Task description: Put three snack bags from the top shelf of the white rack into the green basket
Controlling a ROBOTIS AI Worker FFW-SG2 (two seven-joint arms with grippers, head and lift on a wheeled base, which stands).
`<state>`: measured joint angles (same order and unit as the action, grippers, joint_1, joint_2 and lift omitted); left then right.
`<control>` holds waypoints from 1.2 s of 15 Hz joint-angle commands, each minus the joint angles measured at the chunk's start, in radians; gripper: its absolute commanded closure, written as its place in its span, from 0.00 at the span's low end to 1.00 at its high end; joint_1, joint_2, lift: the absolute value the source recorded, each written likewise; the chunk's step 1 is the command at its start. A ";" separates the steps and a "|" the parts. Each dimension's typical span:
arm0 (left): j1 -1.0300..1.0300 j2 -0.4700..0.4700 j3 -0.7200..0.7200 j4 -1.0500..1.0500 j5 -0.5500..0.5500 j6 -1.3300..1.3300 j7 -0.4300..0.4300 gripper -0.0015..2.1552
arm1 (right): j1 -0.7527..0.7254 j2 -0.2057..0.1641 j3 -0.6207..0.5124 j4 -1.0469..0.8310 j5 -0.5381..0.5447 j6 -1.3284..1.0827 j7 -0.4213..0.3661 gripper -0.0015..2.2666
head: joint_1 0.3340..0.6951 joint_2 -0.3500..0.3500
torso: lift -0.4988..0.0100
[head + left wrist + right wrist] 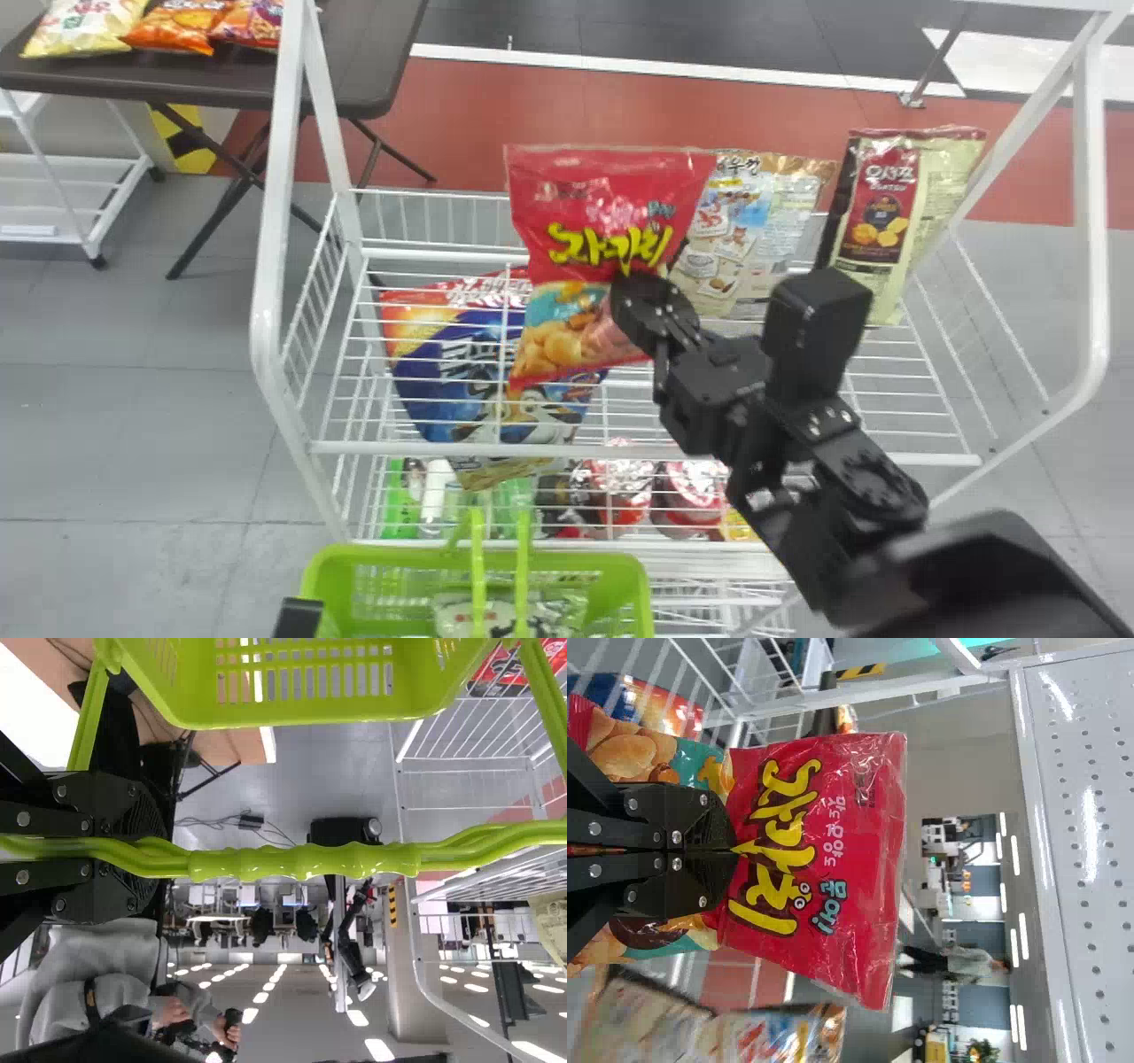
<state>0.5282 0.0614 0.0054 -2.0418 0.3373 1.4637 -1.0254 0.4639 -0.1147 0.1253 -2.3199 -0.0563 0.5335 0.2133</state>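
a grey floor (133, 381) with a red strip (461, 115) runs behind the white rack (288, 177); beyond the rack's left side, a dark table (363, 75) bears three bags (182, 25). the right gripper (651, 310) pinches a red snack bag (598, 213) upright over the top shelf (921, 459). to its right stand a pale bag (740, 239) and a red-and-cream bag (886, 208); a blue bag (443, 385) sits behind the wires, partly hidden by the red one. the green basket (478, 560) is at the rack's front, a shiny package (456, 616) inside, its handle (306, 862) clasped between the left gripper's (299, 616) fingers.
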 commanded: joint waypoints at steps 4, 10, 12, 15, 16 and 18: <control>-0.011 -0.006 -0.005 0.000 -0.001 0.005 0.018 1.00 | 0.246 -0.023 -0.184 -0.242 -0.045 0.383 0.129 0.95 | 1.00 0.05 | 0.98; -0.010 -0.008 -0.012 -0.001 0.000 0.005 0.022 1.00 | 0.343 -0.034 -0.207 -0.219 -0.056 0.672 0.175 0.95 | 1.00 0.00 | 0.98; -0.002 -0.008 -0.012 -0.006 0.000 0.005 0.018 1.00 | 0.341 -0.034 -0.179 -0.136 -0.082 0.650 0.189 0.95 | 1.00 0.00 | 0.98; 0.001 -0.008 -0.024 -0.011 -0.001 0.005 0.019 1.00 | 0.295 -0.034 -0.088 -0.042 -0.085 0.610 0.193 0.95 | 1.00 0.00 | 0.98; 0.004 -0.006 -0.030 -0.015 -0.001 0.008 0.021 1.00 | 0.274 -0.034 -0.059 -0.018 -0.088 0.607 0.193 0.95 | 1.00 0.00 | 0.98; 0.013 -0.005 -0.035 -0.028 -0.003 0.008 0.021 1.00 | 0.236 -0.028 0.001 0.037 -0.091 0.549 0.189 0.95 | 1.00 0.00 | 0.98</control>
<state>0.5355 0.0552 -0.0256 -2.0623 0.3352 1.4717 -1.0043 0.7261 -0.1469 0.0834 -2.3209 -0.1449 1.1176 0.4039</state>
